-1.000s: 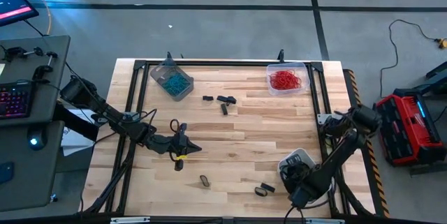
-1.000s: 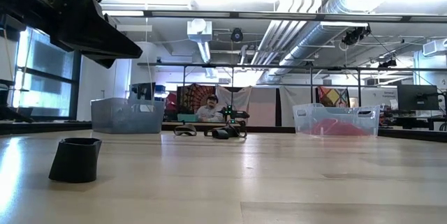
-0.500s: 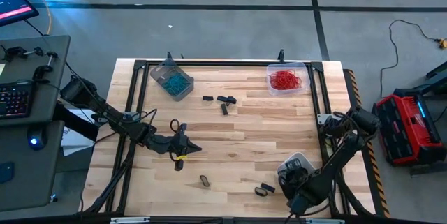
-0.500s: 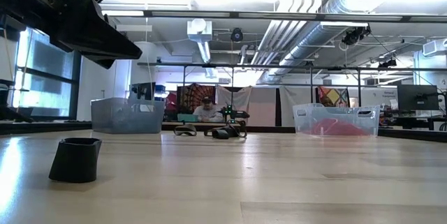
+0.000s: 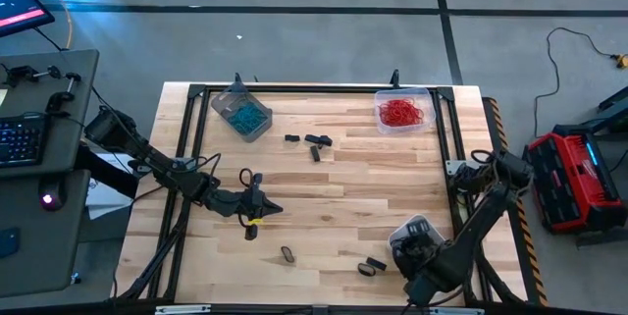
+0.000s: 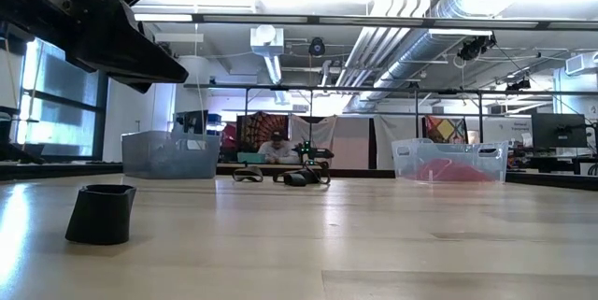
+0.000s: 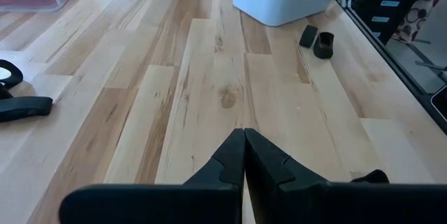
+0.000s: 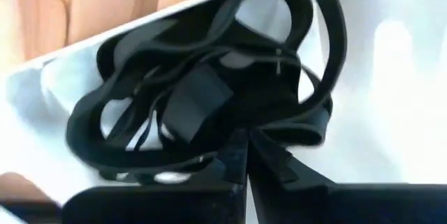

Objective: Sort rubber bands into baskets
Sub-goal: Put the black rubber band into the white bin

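Note:
Three baskets stand on the table: a grey one (image 5: 241, 115) with teal rubber bands at the far left, a clear one (image 5: 403, 111) with red bands at the far right, and a whitish one (image 5: 420, 225) at the near right. The whitish one holds a heap of black bands (image 8: 209, 91). My right gripper (image 8: 244, 146) points down over that heap, shut. My left gripper (image 7: 244, 135) is shut and hovers over bare wood (image 5: 270, 209) left of centre. Loose black bands (image 5: 316, 142) (image 5: 287, 253) (image 5: 371, 266) are on the wood. My right gripper: the shut fingertips (image 8: 236, 155) show against the black bands in the whitish basket, and I cannot tell whether they touch them. No band shows between the fingers.
More black bands lie near my left arm (image 5: 250, 176) and in front of its gripper (image 7: 316, 40). One band stands close to the low camera (image 6: 101, 214). A black frame (image 5: 294, 89) runs round the table's edges. Bare wood stretches across the table's middle.
My right gripper has risen over the whitish basket and rolled a little about its own axis, staying shut. The black bands in the basket have stayed where they were.

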{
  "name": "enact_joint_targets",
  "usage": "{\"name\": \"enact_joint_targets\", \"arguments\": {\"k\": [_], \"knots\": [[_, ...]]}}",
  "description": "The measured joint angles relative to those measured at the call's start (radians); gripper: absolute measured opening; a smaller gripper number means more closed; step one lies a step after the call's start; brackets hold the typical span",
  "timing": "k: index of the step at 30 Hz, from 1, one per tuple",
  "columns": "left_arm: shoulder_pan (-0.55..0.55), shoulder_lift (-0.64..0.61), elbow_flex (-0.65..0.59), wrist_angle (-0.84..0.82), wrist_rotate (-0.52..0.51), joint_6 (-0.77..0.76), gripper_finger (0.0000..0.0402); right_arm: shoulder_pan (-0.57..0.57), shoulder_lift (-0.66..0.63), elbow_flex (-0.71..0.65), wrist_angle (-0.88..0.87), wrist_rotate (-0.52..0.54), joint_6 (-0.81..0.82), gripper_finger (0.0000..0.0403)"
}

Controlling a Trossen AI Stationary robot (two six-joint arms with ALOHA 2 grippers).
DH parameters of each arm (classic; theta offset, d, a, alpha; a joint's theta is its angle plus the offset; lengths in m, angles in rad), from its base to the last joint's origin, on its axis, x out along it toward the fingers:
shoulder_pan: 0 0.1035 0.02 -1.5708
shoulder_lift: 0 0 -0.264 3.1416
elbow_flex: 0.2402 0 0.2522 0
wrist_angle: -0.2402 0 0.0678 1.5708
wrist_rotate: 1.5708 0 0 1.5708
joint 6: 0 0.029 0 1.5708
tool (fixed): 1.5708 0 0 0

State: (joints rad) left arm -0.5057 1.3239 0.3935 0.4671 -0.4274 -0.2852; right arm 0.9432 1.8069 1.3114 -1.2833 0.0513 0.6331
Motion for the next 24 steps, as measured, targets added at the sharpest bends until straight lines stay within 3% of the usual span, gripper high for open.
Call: {"name": "enact_joint_targets", "arguments": {"k": [8, 15, 20, 24], "knots": [[0.000, 0.000, 0.000, 0.000, -0.001, -0.002, 0.0000, 0.001, 0.000, 0.068, -0.065, 0.014, 0.139, 0.0000], [0.004, 0.000, 0.000, 0.000, -0.053, -0.019, 0.0000, -0.020, -0.026, 0.114, -0.117, 0.328, 0.407, 0.0000], [0.004, 0.000, 0.000, 0.002, -0.073, -0.024, 0.0000, -0.090, -0.065, 0.114, -0.042, 0.517, 0.357, 0.0000], [0.004, 0.000, 0.000, 0.002, -0.074, -0.025, 0.0000, -0.196, -0.074, 0.114, 0.066, 0.552, 0.214, 0.0000]]}}
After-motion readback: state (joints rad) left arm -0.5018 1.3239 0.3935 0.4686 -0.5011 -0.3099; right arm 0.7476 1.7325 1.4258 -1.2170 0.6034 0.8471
